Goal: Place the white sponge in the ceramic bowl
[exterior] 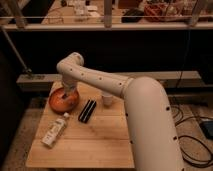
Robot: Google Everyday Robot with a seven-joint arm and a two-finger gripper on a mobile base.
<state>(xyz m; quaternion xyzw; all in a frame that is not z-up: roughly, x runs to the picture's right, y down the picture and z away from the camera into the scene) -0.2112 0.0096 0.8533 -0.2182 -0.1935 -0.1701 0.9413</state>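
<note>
The ceramic bowl (63, 101) is orange-brown and sits at the back left of the wooden table (100, 145). My gripper (65, 93) hangs from the white arm (95, 79) and hovers over the bowl's opening. A small pale patch shows inside the bowl beside the gripper. I cannot tell whether it is the white sponge. No sponge shows elsewhere on the table.
A black flat object (87, 110) lies right of the bowl. A small white cup (106, 100) stands behind it. A clear plastic bottle (55, 130) lies on its side at the front left. Cables (192, 145) lie on the floor at the right.
</note>
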